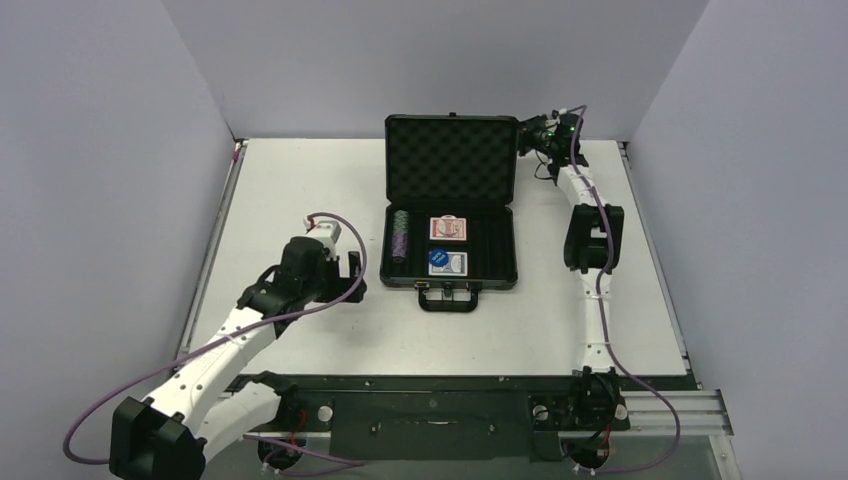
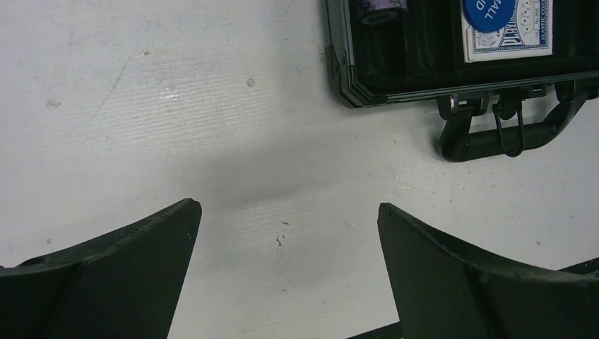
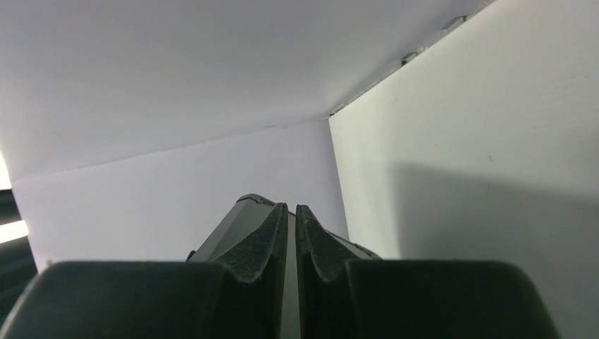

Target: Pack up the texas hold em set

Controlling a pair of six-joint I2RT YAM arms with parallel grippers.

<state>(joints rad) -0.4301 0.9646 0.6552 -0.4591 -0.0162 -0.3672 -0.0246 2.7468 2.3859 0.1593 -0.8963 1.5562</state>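
The small black hard case [image 1: 450, 160] lies open on the white table [image 1: 300, 180], lid up. From overhead, it sits to the right of my left gripper [image 1: 352, 275], with the red card deck [image 1: 449, 229], blue card deck [image 1: 448, 263] and purple chip stack [image 1: 401, 245] inside. My right gripper [image 1: 530, 135] sits at the lid's right edge.

In the left wrist view, my left gripper [image 2: 286, 212] is spread wide over bare table; the case's corner [image 2: 339, 63] and black handle [image 2: 494, 138] lie ahead to the right.

In the right wrist view, my right gripper [image 3: 291, 212] is pressed nearly together, pinching nothing I can see.

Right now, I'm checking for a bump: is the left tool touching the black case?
Apart. The left wrist view shows bare table between the open left tool and the black case.
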